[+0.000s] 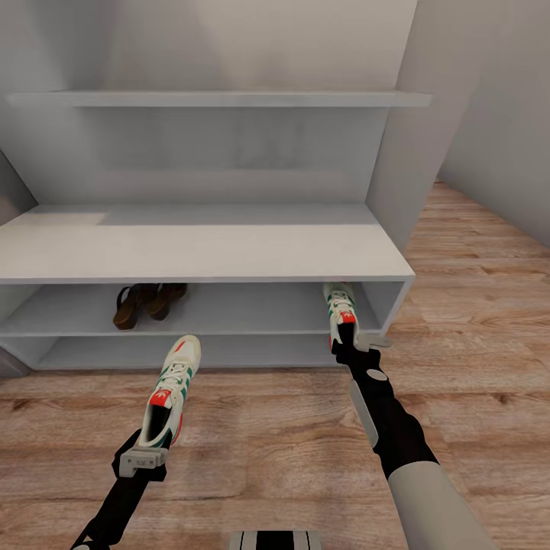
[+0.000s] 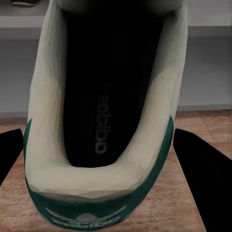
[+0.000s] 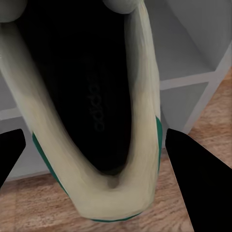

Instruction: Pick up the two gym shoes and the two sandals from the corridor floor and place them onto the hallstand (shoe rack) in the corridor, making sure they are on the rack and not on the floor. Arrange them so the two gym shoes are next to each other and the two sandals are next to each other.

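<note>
One white gym shoe (image 1: 172, 389) with green stripes hangs toe-forward over the corridor floor (image 1: 275, 435) in front of the hallstand (image 1: 198, 244), my left gripper (image 1: 143, 457) shut on its heel. The left wrist view shows that heel (image 2: 96, 186) between the black fingers (image 2: 200, 166). The other gym shoe (image 1: 341, 304) reaches into the upper tier at the rack's right end, with my right gripper (image 1: 353, 341) shut on its heel (image 3: 140, 145); its fingers (image 3: 193, 166) flank it. The two sandals (image 1: 149, 302), dark brown, sit side by side on the upper tier's left part.
The rack's right side panel (image 1: 393, 302) stands just beside the right-hand shoe. A high shelf (image 1: 221, 99) and tall back panel rise above the thick top. A grey wall (image 1: 504, 114) runs along the right, with open plank floor before it.
</note>
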